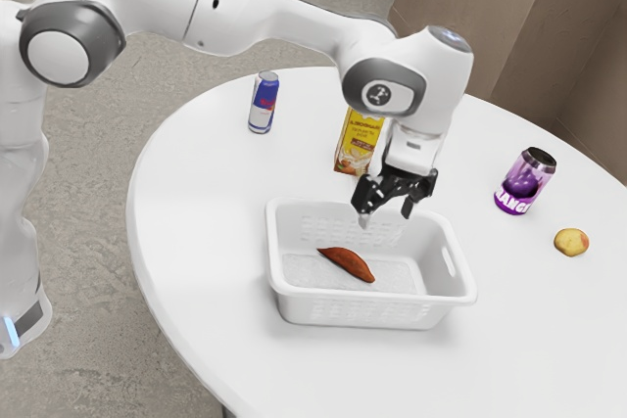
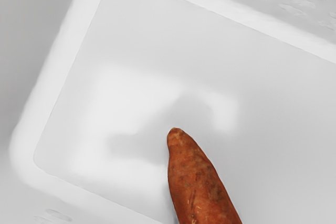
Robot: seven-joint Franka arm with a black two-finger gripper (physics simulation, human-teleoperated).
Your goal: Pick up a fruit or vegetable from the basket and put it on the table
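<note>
Exterior view; clock directions are read on the picture, with the basket's middle as centre. The white basket (image 1: 362, 311) is set upright on the round white table (image 1: 211, 242). The reddish-brown sweet potato (image 1: 349, 263) is located inside it, lying on the basket floor, offset from the middle toward 10 o'clock; its slender tip is pointed to 10 o'clock and its other end to 4 o'clock. The black gripper (image 1: 386, 212) is held above the basket, toward 12 to 1 o'clock, with its fingertips directed downward. The pincer is observed released: its two fingers are spread, with a gap between them, and the sweet potato is seen apart from both. The white arm (image 1: 230, 7) is brought in from 10 o'clock.

On the table, outside the basket, the following are noted: a blue-and-silver can (image 1: 263, 103) at 11 o'clock; a yellow-and-brown carton (image 1: 357, 144) at 12 o'clock, partly hidden by the arm; a purple can with a black top (image 1: 525, 181) at 2 o'clock; a round yellow item with a reddish patch (image 1: 571, 242) at 3 o'clock.

Wrist view: one tapered end of the sweet potato is recorded over the pale basket floor, with a grey shadow (image 2: 189, 111) beside its tip.
</note>
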